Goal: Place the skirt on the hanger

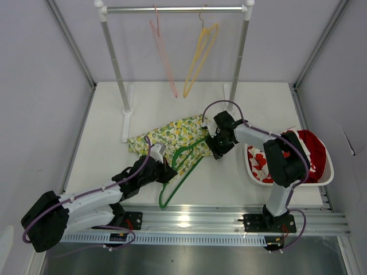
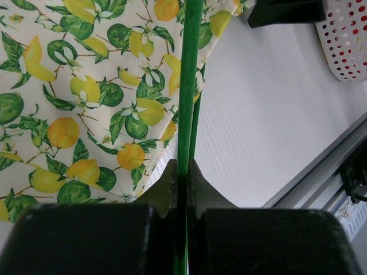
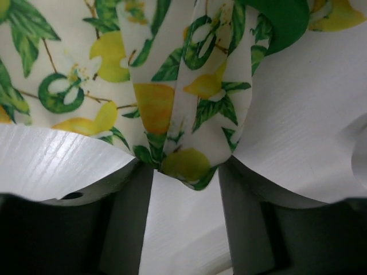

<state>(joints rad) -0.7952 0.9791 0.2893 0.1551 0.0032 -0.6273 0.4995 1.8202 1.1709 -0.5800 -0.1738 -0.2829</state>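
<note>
Table [image 1: 252,109], white, in grey-walled booth: skirt & hanger laid out.
Lemon-print skirt [image 1: 172,133] lies rumpled mid-table, green hanger [image 1: 182,166] across its near edge. L gripper [image 2: 182,172] clamped tight on hanger's bar; R gripper [image 3: 186,172] closing on a fold of skirt edge. Rear: clothes rail [image 1: 172,9] w/ pink hanger [image 1: 163,54] & yellow hanger [image 1: 200,54]. Right side: white basket [image 1: 328,172], red cloth [image 1: 312,146] inside. Alu track [image 1: 200,220] along near edge.
</note>
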